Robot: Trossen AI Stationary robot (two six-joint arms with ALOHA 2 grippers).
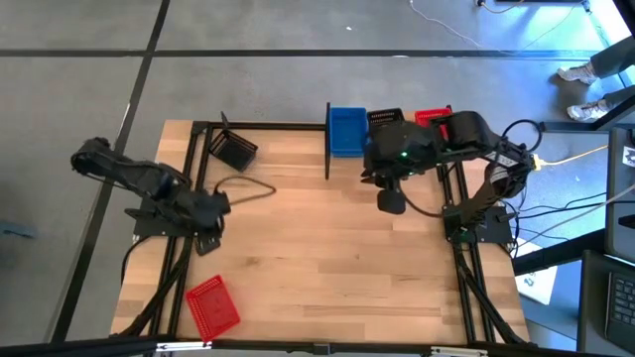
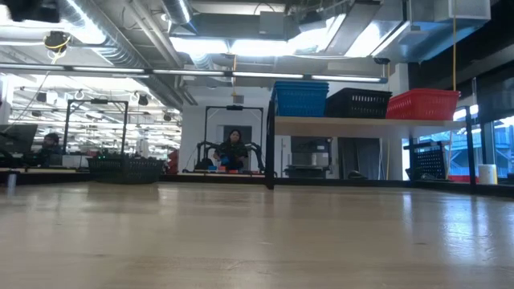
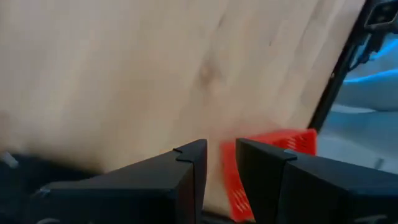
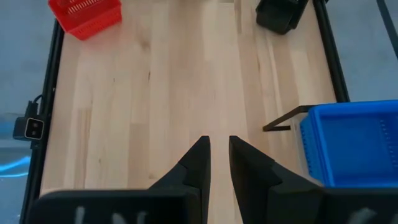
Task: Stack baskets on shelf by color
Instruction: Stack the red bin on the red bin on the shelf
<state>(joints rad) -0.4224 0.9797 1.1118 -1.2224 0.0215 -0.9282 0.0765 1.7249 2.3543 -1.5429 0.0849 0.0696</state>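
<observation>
The shelf [image 2: 361, 123] stands at the table's far edge, right of the middle. On it sit blue, black and red baskets [image 2: 422, 103], side by side. A black basket [image 1: 233, 149] sits on the tabletop at the far left. A red basket [image 1: 212, 304] lies on the tabletop at the near left. My right gripper [image 1: 391, 202] hovers just in front of the shelf, its fingers nearly together with nothing between them [image 4: 217, 142]. My left gripper [image 1: 210, 240] hangs by the left edge, also empty [image 3: 221, 149], with the red basket [image 3: 267, 168] on its near side.
Black frame rails [image 1: 466, 268] run along both sides of the table. A cable [image 1: 248, 186] loops on the wood beside the left arm. Bare wood [image 1: 327, 258] fills the middle. A person [image 2: 234, 150] sits far behind the table, and shoes [image 1: 585, 109] show on the floor.
</observation>
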